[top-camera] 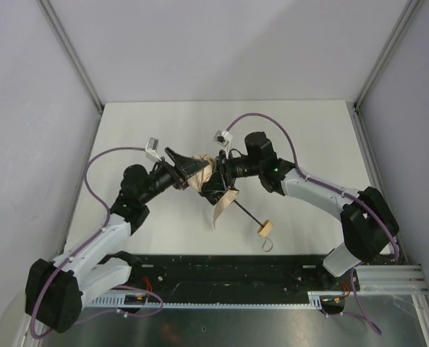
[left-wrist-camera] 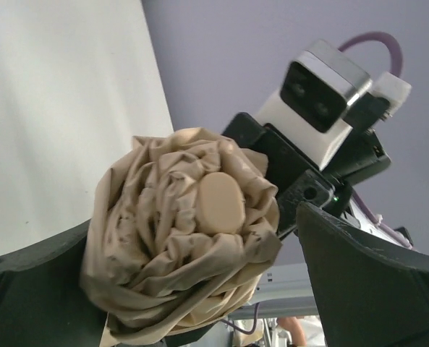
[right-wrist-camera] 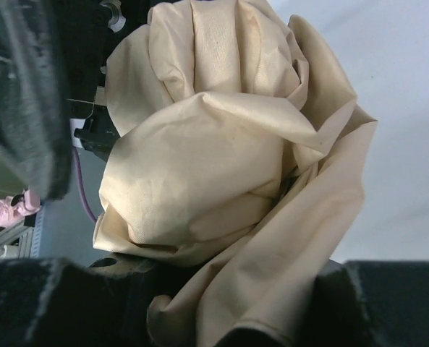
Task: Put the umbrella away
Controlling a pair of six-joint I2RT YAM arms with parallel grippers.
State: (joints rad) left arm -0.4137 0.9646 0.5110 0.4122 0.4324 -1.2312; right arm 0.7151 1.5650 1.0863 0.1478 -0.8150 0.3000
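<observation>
Top external view: the umbrella [top-camera: 211, 169] is in the middle of the frame, over the white counter [top-camera: 308, 137], between both arms. The right hand [top-camera: 218, 186] squeezes its tan cloth. The left hand [top-camera: 192, 166] is wide open around the bunched end. The thin black shaft [top-camera: 244, 211] runs to the lower right and ends in the pale handle [top-camera: 265, 229].

Walls [top-camera: 221, 43]: pale grey-lilac, plain, closing in three sides.
Posts [top-camera: 69, 50]: aluminium, slanting in at both back corners.
Surface [top-camera: 308, 137]: white, matte.
Rail [top-camera: 221, 271]: black, along the near edge; possibly slotted, detail unclear.
Light: even, shadows soft.
</observation>
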